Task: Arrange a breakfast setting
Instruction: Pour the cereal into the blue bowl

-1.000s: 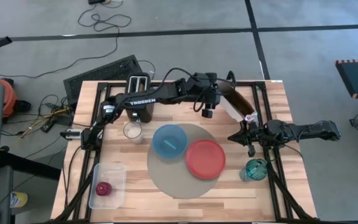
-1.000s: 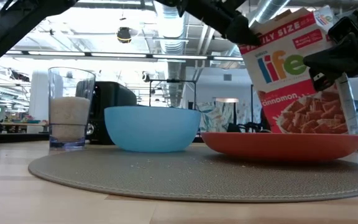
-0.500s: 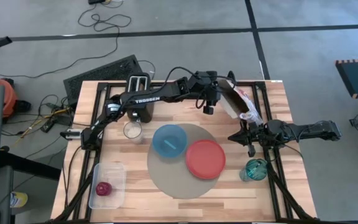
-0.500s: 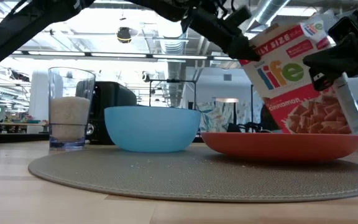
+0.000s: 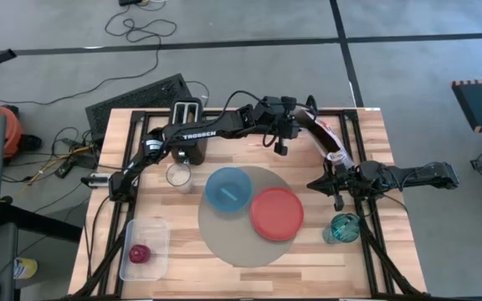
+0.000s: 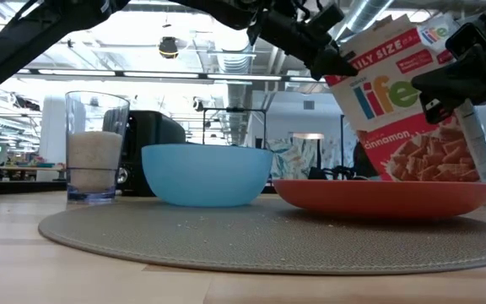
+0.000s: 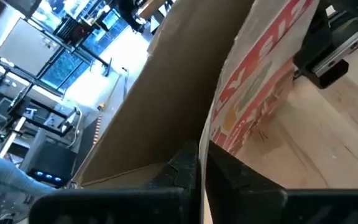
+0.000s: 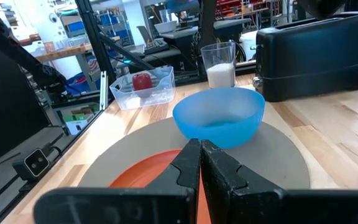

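Note:
A red cereal box (image 5: 323, 140) stands tilted at the table's far right, and my left gripper (image 5: 296, 127) is shut on its top. On the round grey-beige mat (image 5: 224, 242) sit the light-blue bowl (image 5: 228, 189) and the red-orange plate (image 5: 276, 213). The teal glass (image 5: 344, 227) stands off the mat at the right. The red apple (image 5: 140, 252) lies in a clear tub (image 5: 145, 234) at the near left. My right gripper (image 5: 318, 184) waits shut beside the plate, in front of the box in the low view (image 6: 445, 84). My left gripper pinches one cardboard wall at the box's open top edge (image 7: 211, 134), one finger on the brown inner face and the other on the printed face. The fingers come from the table's left, slanting slightly down. The box leans with its top toward the left; the plate hides its bottom.
A black-and-silver toaster (image 5: 188, 125) stands at the far edge, with a clear glass of white stuff (image 5: 178, 175) in front of it. Black frame rails run along the table's left and right sides. Bare wood shows near the front edge.
My left gripper has sunk a little and moved onto the box's top, taking hold of it. The box leans nearly as it did before.

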`<state>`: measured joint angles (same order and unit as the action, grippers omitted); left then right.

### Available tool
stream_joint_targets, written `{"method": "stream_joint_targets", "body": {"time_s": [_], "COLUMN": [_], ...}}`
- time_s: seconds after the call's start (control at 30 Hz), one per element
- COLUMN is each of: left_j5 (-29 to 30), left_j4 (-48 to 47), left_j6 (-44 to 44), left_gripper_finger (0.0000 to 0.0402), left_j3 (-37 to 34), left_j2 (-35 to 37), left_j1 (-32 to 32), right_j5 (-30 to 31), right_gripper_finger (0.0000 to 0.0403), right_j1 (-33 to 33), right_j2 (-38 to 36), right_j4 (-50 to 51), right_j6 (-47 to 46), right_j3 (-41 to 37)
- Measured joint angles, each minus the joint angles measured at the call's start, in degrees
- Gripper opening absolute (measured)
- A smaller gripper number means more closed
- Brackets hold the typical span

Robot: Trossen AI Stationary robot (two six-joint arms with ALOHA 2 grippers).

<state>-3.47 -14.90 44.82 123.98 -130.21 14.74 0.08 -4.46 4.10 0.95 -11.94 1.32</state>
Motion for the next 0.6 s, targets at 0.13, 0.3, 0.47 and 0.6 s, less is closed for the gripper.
{"method": "stream_joint_targets", "body": {"time_s": [0.13, 0.3, 0.47, 0.6], "left_j5": [2.96, 6.3, 12.01, 13.9], "left_j4": [-0.73, -5.35, -12.91, -17.95], "left_j6": [-1.11, -2.45, -5.32, -9.24], "left_gripper_finger": [0.0, 0.0, 0.0, 0.0], "left_j3": [0.0, -0.13, -0.04, -0.04], "left_j2": [0.44, 4.02, 9.65, 12.3], "left_j1": [-0.48, -1.76, -2.86, -2.84], "right_j5": [0.0, -0.2, -0.2, -0.16], "right_gripper_finger": [0.0043, 0.0043, 0.0043, 0.0043], "right_j1": [-0.03, 0.01, 0.01, 0.16], "right_j2": [0.02, 0.01, 0.0, 0.01], "right_j4": [-0.1, 0.43, 1.07, 2.0], "right_j6": [0.29, 1.22, 3.26, 3.5], "right_j3": [0.0, 0.99, 3.51, 4.94]}}
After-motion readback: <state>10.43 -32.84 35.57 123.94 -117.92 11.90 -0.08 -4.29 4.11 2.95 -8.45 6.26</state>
